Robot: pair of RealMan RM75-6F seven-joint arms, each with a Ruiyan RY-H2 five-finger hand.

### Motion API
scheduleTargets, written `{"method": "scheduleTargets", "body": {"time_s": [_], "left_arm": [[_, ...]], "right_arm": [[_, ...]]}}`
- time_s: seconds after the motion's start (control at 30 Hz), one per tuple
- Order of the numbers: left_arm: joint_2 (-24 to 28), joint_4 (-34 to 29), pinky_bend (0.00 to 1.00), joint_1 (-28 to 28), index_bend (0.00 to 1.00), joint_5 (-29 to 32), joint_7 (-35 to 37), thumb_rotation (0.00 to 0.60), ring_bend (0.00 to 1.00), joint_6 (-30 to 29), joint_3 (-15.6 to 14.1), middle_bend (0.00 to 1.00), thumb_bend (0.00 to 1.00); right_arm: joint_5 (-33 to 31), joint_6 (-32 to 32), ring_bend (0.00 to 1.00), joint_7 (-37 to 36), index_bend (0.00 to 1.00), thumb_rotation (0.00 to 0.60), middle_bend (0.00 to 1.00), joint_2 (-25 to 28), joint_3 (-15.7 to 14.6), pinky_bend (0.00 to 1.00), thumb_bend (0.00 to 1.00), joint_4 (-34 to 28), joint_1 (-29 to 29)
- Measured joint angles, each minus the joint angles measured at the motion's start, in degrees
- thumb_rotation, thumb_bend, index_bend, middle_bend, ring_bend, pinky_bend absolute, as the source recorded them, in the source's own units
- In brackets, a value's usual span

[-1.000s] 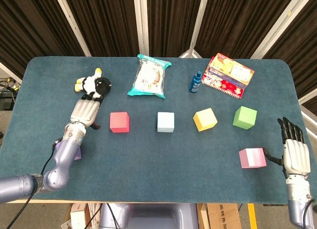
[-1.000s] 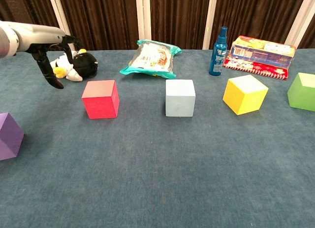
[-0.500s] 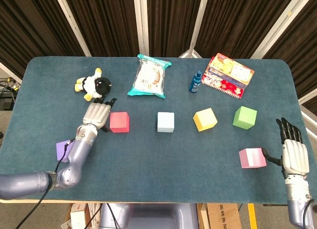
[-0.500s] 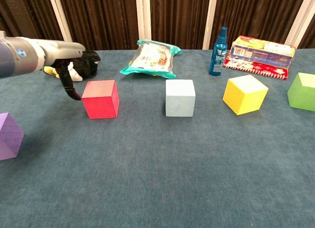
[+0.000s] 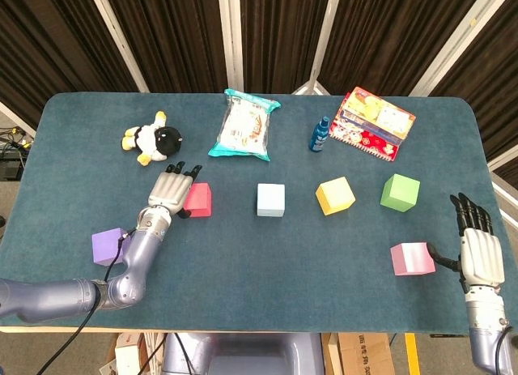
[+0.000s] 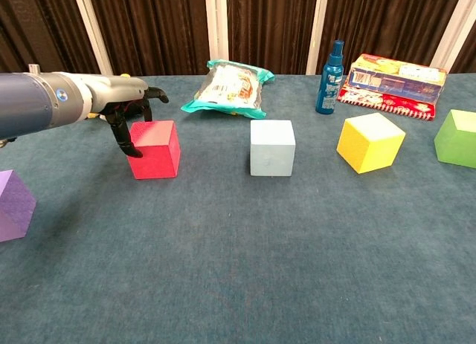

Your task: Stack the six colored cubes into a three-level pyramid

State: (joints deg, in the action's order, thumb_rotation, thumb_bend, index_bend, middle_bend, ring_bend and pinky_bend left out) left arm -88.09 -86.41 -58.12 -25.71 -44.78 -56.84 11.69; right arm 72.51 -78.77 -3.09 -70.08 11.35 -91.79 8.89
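only a corner of the red cube (image 5: 199, 199) hides beneath left hand (image 5: 171, 191).

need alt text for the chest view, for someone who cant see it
The robot's left hand reaches over the near-left edge of a red cube on a blue table. Light blue, yellow, green and purple cubes sit apart.
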Motion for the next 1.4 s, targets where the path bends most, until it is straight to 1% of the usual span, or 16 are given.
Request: {"method": "scheduleTargets", "body": {"time_s": [0.3,0.63,0.97,1.17,1.4], "left_arm": [[-1.2,0.8,0.11,-0.4,0.09,-1.7,1.6,0.6,0.06,-0.4,0.2,0.37,0.28],[-3.3,1.8,0.11,-0.4,0.1,-7.3,5.8,0.6,0.06,-1.1,1.2,0.37,0.28],[-8.9,7.1,0.11,-0.7,0.12,-13.2,12.0,0.6,0.06,-0.8,3.1,0.38,0.3],[-9.6,7.4,0.11,-0.8,0.12,-15.0,13.5,0.6,0.06,-0.7,3.9,0.38,0.3],[-10.7,8.3,0.11,-0.6,0.14,-18.0,16.7,0.6,0.06,-0.9,4.8,0.38,0.3]], "right_arm": [[-0.1,0.2,0.0,-0.1,0.0,0.6,0.0,0.1,-0.1,0.0,0.28,-0.2,0.0],[-0.3,0.3,0.0,-0.2,0.0,0.6,0.0,0.0,0.0,0.0,0.28,-0.2,0.1],[-1.2,0.7,0.0,-0.4,0.0,0.6,0.0,0.0,0.3,0.0,0.28,-0.2,0.1],[-1.5,1.0,0.0,-0.5,0.0,0.6,0.0,0.1,0.3,0.0,0.28,-0.3,0.2],[-1.6,1.1,0.0,-0.5,0.0,0.6,0.0,0.1,0.3,0.0,0.28,-0.5,0.2]]}}
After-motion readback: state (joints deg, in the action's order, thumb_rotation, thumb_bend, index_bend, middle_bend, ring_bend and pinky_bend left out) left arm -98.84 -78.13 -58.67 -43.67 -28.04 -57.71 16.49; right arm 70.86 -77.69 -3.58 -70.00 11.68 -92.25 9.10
